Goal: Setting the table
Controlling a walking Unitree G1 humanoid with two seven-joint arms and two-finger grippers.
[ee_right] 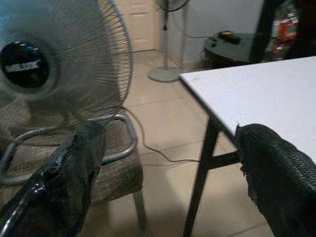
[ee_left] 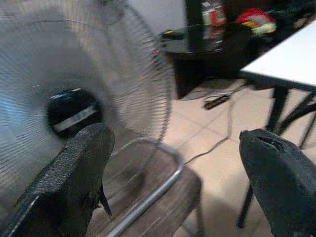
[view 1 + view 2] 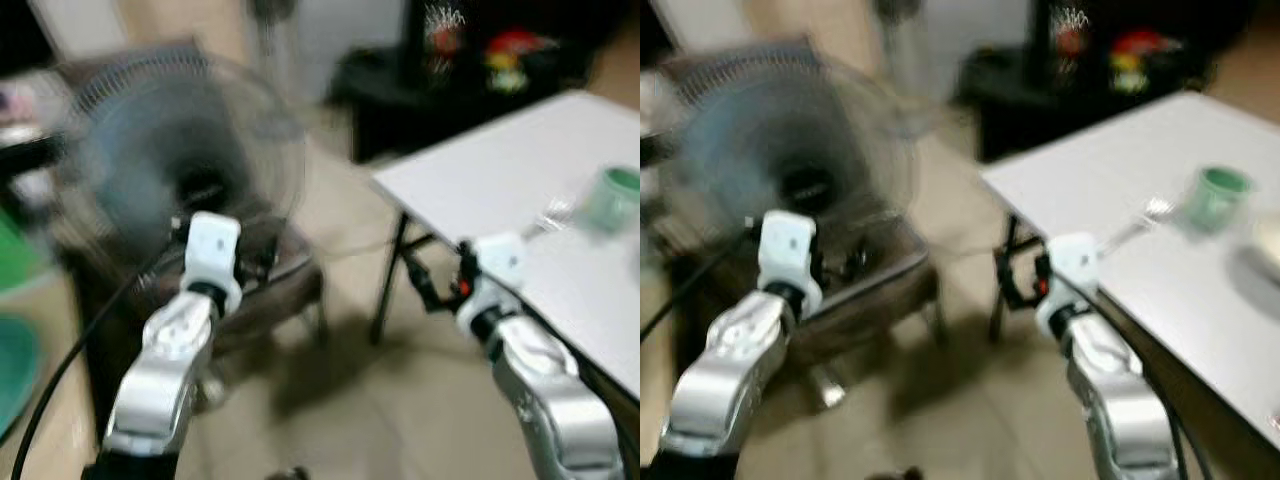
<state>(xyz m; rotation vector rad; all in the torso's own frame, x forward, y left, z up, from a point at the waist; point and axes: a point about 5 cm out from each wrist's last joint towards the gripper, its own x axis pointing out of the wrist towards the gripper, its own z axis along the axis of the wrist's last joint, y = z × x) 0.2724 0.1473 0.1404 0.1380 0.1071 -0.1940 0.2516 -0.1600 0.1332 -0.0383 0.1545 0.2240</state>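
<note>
**Off to the right: the setting lies beyond the right arm**

Ahead and to the right in the left eye view, the white bench (image 3: 520, 170) carries a green cup (image 3: 612, 197) near its far right side, with what looks like a fork (image 3: 553, 212) just beside it; blur hides its exact lie. The right gripper (image 3: 440, 285) hangs at the bench's near edge, off the surface, well apart from the cup. The left gripper (image 3: 215, 200) points at a fan (image 3: 170, 170) standing on a chair (image 3: 270, 275).

Across the right eye view, the cup (image 3: 1217, 196) sits up and to the right of the right arm, so that arm is judged much the nearer one.

Along the left wrist view, the left jaws stand released, wide apart and empty, with the fan behind one finger (image 2: 74, 182) and the bench corner far to the other side.

Through the right wrist view, the right jaws are likewise spread and empty, one finger (image 1: 276, 168) overlapping the bench edge, the chair behind the other.
</note>
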